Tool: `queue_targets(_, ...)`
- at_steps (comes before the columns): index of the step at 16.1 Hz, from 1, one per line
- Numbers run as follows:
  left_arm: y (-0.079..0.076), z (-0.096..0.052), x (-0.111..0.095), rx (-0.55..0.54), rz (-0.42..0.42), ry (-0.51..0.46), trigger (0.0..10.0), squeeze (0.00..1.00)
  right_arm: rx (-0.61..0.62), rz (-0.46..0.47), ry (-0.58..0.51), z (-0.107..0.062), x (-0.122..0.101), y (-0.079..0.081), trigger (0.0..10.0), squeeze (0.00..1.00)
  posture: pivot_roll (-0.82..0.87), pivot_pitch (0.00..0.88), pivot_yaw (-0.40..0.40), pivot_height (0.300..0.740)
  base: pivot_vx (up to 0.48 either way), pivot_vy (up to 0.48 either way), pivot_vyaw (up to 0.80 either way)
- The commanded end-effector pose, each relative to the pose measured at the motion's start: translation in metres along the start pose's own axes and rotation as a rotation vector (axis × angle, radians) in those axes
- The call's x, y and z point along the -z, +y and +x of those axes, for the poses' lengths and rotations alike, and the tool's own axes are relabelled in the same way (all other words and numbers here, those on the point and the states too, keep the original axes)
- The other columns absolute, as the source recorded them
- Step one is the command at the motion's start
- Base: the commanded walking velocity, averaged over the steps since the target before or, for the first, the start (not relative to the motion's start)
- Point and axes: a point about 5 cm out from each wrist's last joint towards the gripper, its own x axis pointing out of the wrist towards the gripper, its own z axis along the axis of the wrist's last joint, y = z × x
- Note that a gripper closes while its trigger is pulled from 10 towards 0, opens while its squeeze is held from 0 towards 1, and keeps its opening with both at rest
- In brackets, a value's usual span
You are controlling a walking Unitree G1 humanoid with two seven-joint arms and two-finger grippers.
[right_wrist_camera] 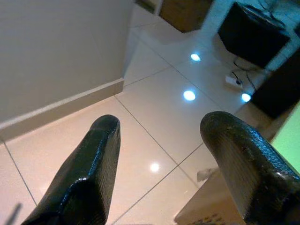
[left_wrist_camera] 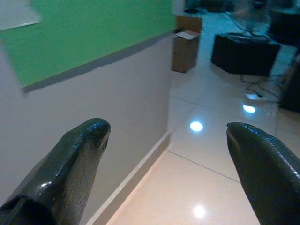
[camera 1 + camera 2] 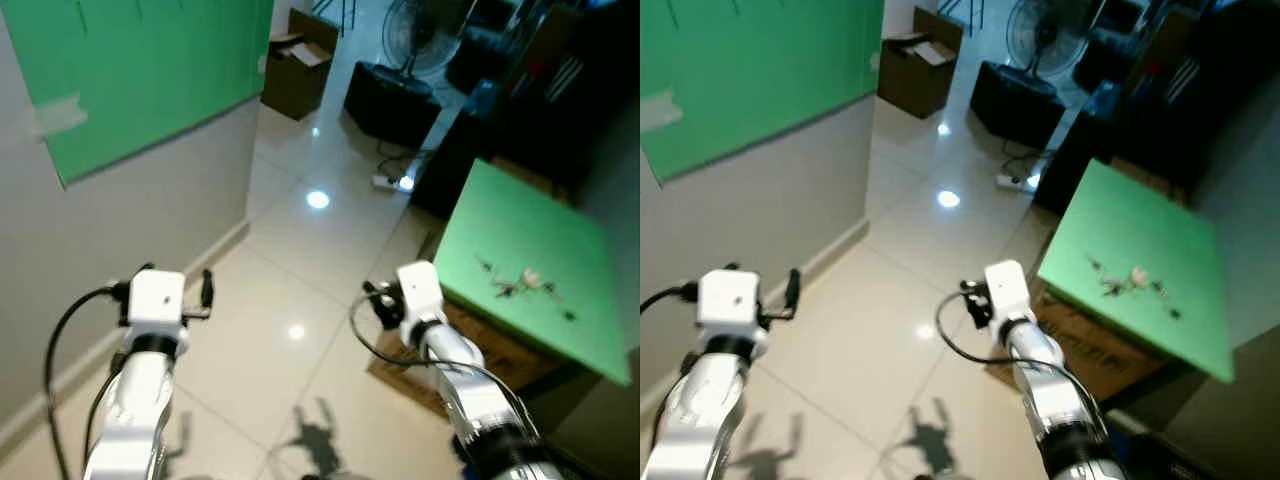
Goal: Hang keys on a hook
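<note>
At the left of the frame the left end effector is held out over the tiled floor, close beside the wall. Its 2 fingers are spread wide apart in the left wrist view, with nothing between them. A green panel covers the upper part of that wall at the upper left; no hook can be made out on it.

Near the centre the right end effector is raised over the floor, likewise released and empty, as the wide gap between its 2 fingers shows in the right wrist view.

At the right of the frame stands the green counter. The keys lie on it as a small scattered cluster, well apart from both end effectors. Their long axis seems to run roughly across the frame, though blur makes this uncertain.

The coming move is judged to turn on this: the keys lie to the right of and a little beyond the right end effector, which is clearly the nearer of the 2. A turn toward the counter is probably needed before they can be reached, and the wall stands on the opposite side.
</note>
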Motion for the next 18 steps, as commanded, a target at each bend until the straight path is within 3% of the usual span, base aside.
queue_targets(1,-0.013,0.006,0.001,0.060,-0.030,0.006,10.0,0.00,0.095,0.042,-0.003,-0.009,0.001,-0.019,10.0,0.00,0.01,0.000,-0.137,0.740,0.000,0.000,-0.79)
queue_targets(3,-0.022,0.015,-0.002,0.111,-0.047,-0.003,10.0,0.00,0.188,0.064,-0.018,-0.027,0.005,-0.031,10.0,0.00,-0.05,0.000,-0.096,0.740,0.000,0.000,-0.79)
queue_targets(7,-0.034,0.030,-0.002,0.153,-0.059,-0.018,10.0,0.00,0.249,0.042,0.016,-0.045,0.012,-0.041,10.0,0.00,-0.12,0.000,-0.068,0.740,0.000,0.000,-0.80)
queue_targets(9,-0.035,0.033,-0.003,0.150,-0.060,-0.022,10.0,0.00,0.247,0.043,0.019,-0.044,0.009,-0.040,10.0,0.00,-0.11,0.000,-0.079,0.740,0.000,0.000,-0.80)
queue_targets(12,-0.028,0.023,-0.003,0.126,-0.046,-0.034,10.0,0.00,0.205,0.034,0.016,-0.034,0.001,-0.038,10.0,0.00,-0.04,0.000,-0.128,0.740,0.000,0.000,-0.80)
queue_targets(16,-0.026,0.021,-0.007,0.140,-0.006,-0.066,10.0,0.00,0.220,0.052,0.011,-0.033,0.002,-0.037,10.0,0.00,-0.04,0.000,-0.118,0.740,0.000,0.000,-0.80)
queue_targets(18,-0.027,0.025,-0.016,0.143,-0.012,-0.098,10.0,0.00,0.246,0.082,-0.038,-0.032,-0.007,-0.039,10.0,0.00,-0.07,0.000,-0.098,0.740,0.000,0.000,-0.80)
